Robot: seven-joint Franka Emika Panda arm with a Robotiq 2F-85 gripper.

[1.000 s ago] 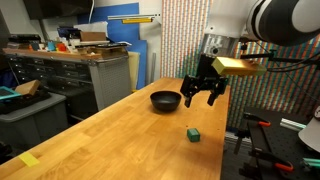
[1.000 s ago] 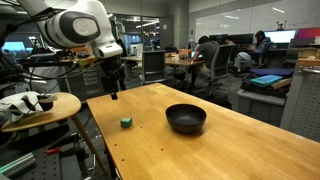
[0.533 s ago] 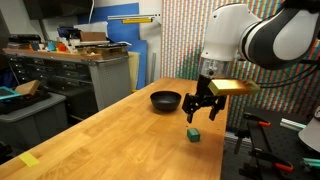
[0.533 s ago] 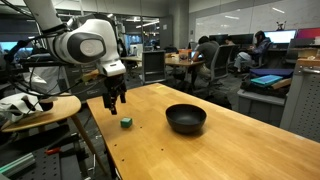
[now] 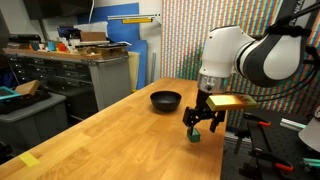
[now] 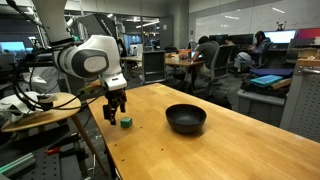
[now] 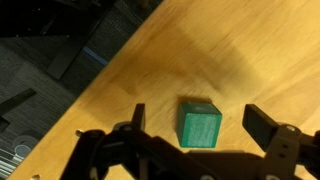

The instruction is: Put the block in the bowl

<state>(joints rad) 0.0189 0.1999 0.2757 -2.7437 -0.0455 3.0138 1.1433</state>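
The small green block (image 7: 200,124) lies on the wooden table, seen in the wrist view between my two fingers. It also shows in both exterior views (image 5: 196,135) (image 6: 126,123). My gripper (image 7: 197,120) is open and hangs just above the block, fingers on either side of it, not touching that I can see; it appears over the block in both exterior views (image 5: 202,122) (image 6: 116,112). The shallow black bowl (image 5: 166,100) (image 6: 186,118) stands on the table a short way from the block, empty.
The wooden table (image 5: 120,140) has its edge close to the block (image 6: 105,135). A round side table (image 6: 40,108) with items stands beside it. Benches and cabinets (image 5: 70,70) stand behind. Floor and cables show past the table edge in the wrist view (image 7: 50,70).
My gripper has come down over the block, from high above it to just above it. Block and bowl have not moved.
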